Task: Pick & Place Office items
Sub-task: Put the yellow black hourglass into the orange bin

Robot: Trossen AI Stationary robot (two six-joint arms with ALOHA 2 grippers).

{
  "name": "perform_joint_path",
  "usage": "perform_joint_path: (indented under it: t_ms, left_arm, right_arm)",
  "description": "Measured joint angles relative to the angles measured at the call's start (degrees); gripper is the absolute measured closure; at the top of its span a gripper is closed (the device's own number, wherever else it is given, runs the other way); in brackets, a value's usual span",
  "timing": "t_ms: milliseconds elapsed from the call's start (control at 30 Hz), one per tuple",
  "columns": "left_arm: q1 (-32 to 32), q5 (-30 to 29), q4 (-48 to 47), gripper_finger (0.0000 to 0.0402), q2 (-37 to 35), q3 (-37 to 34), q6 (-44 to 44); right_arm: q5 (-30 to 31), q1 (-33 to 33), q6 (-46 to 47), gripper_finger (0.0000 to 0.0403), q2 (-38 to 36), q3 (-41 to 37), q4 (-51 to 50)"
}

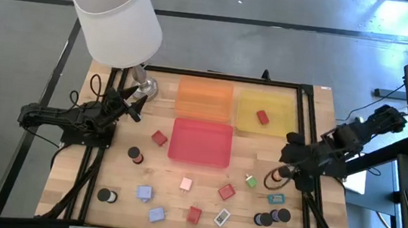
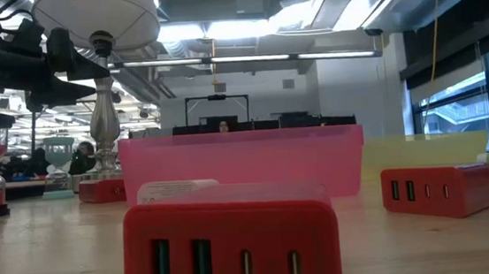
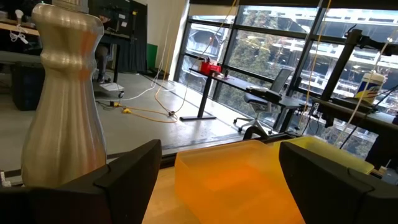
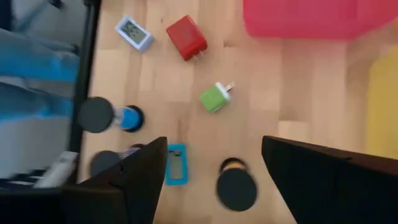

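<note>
1. While our two arms flank the wooden table (image 1: 107,172), the biggest thing on it is the lamp (image 1: 116,14), its white shade at the far left corner.
2. Next come three trays: the red tray (image 1: 201,142) at the centre, the orange tray (image 1: 204,97) behind it, and the yellow tray (image 1: 265,111) to the right, holding one red charger (image 1: 263,117).
3. Our left gripper (image 1: 133,106) waits by the lamp base with its fingers spread, holding nothing.
4. Our right gripper (image 1: 283,172) hangs near the right edge, fingers parted and empty, above a black cylinder (image 4: 236,186).
5. Just beside it lie a green charger (image 4: 214,98) and a teal rectangle (image 4: 175,165).
6. Remaining office items are scattered across the near half: red chargers (image 4: 187,37), a white rectangle (image 4: 134,32), lavender-blue blocks (image 1: 144,193), a pink block (image 1: 186,183) and more black cylinders (image 1: 106,195).
</note>
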Motion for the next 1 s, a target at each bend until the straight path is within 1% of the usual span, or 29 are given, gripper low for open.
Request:
perform_joint_path:
  t_ms: [100, 233, 367, 533, 633, 833, 900, 1000]
  left_arm:
    - [0.01, 0.00, -0.01, 0.0080, 0.00, 0.00, 0.00]
    - [0.01, 0.00, 0.01, 0.0080, 0.00, 0.00, 0.00]
    - [0.00, 0.00, 0.01, 0.0080, 0.02, -0.01, 0.00]
    - [0.00, 0.00, 0.01, 0.0080, 0.00, -0.01, 0.00]
    - [0.00, 0.00, 0.01, 0.0080, 0.00, -0.01, 0.00]
    - [-0.01, 0.00, 0.01, 0.0080, 0.01, -0.01, 0.00]
    - [0.01, 0.00, 0.01, 0.0080, 0.00, 0.00, 0.00]
    - [0.00, 0.00, 0.01, 0.0080, 0.02, -0.02, 0.00]
  right_arm:
    - [2.34, 1.58, 0.03, 0.0115, 1.15, 0.00, -0.04]
    - [0.20, 2.85, 2.77, 0.0089, 2.62, -0.94, -0.24]
    - [0.15, 4.41, 3.83, 0.0075, 2.65, -5.05, -1.08]
    - [0.43, 6.63, 7.21, 0.0074, 2.65, -12.92, -0.35]
    - [0.63, 7.82, 7.78, 0.0076, 2.65, -16.37, 1.34]
    - [6.05, 9.30, 9.06, 0.0076, 2.65, -19.42, 2.57]
    - [6.11, 9.36, 9.06, 0.0076, 2.65, -20.24, 2.84]
    - [4.13, 9.36, 9.06, 0.0076, 2.65, -22.01, 4.64]
